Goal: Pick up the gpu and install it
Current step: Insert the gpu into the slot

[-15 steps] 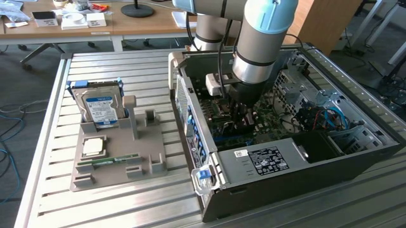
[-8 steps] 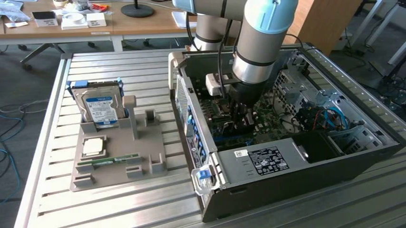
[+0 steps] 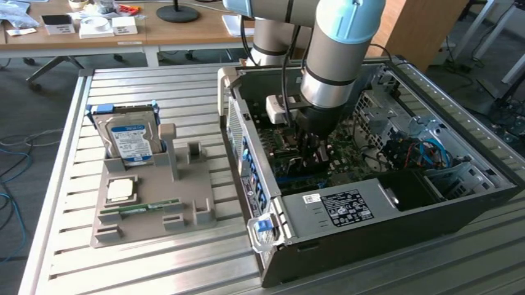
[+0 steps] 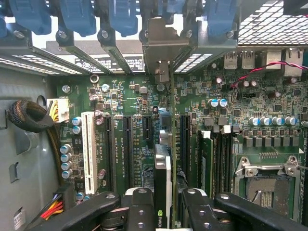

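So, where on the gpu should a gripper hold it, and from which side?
By its upper edge, from straight above. The gpu stands on edge over the motherboard slots, so its two flat faces point sideways and only the top is free. The gripper grips it this way, one finger on each face.

The card (image 4: pixel 162 192) held edge-on between the gripper's (image 4: pixel 163 211) fingers carries a small green-and-white eye-shaped logo near its lower edge. Fine white print runs along the motherboard (image 4: pixel 144 96) between its slots, too small to read. The hard drive (image 3: pixel 131 140) bears a blue-and-white label and the power supply (image 3: pixel 345 206) a black one; neither is legible.
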